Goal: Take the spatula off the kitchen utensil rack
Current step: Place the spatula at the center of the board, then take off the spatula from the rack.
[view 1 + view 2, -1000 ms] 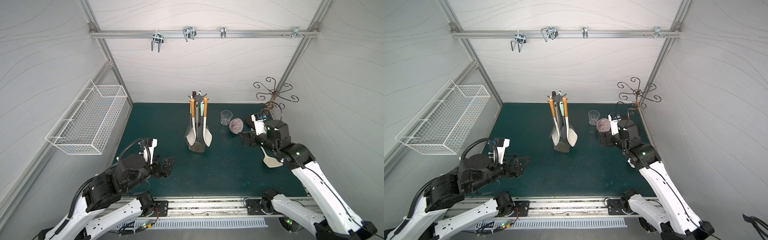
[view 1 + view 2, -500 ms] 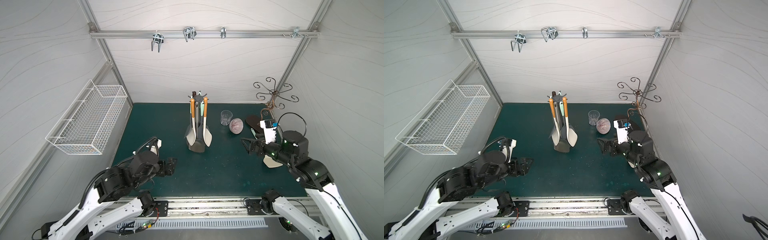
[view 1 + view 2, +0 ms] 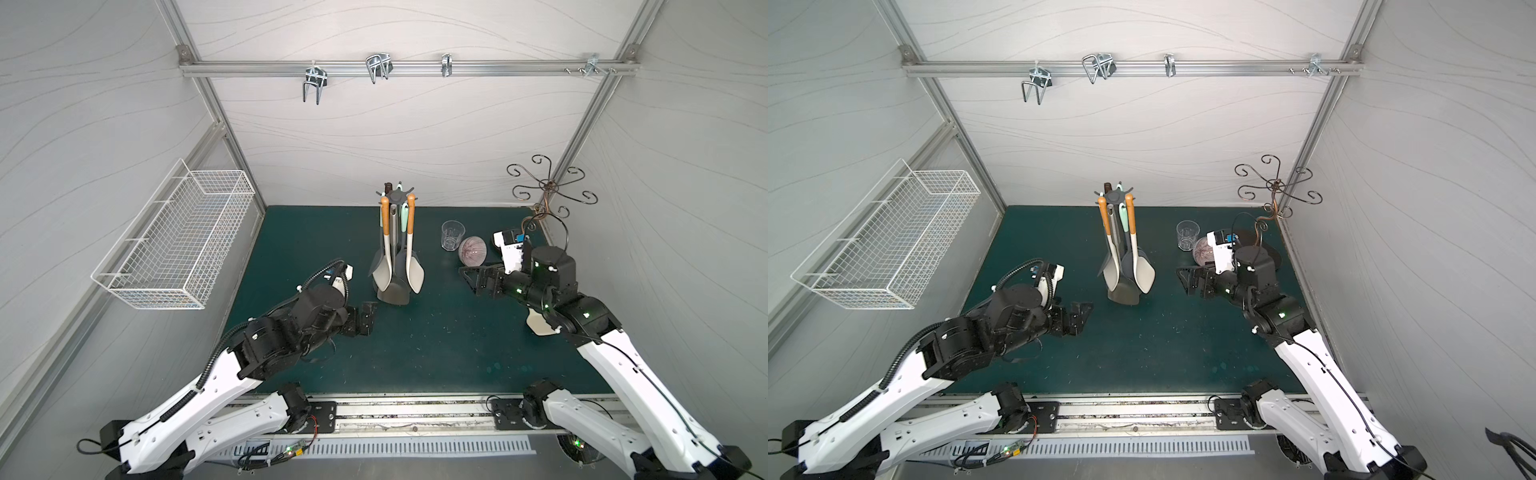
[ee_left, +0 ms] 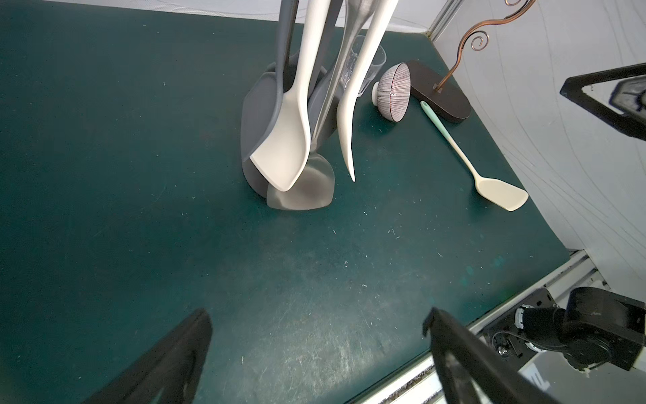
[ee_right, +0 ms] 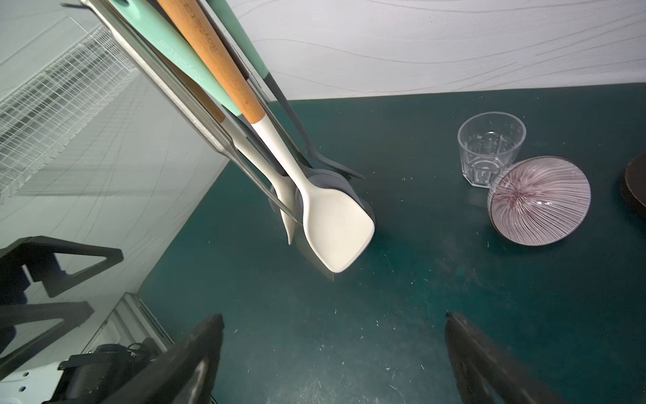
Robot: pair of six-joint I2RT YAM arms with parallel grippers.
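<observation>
Currently the mint-handled spatula (image 4: 498, 192) lies flat on the green mat (image 3: 415, 353), off the kitchen utensil rack (image 3: 398, 194) and, in a top view, at about four o'clock from its base. The left gripper (image 3: 368, 318), at eight o'clock of that base, and the right gripper (image 3: 470, 281), at three o'clock, both gape wide and hold nothing.
</observation>
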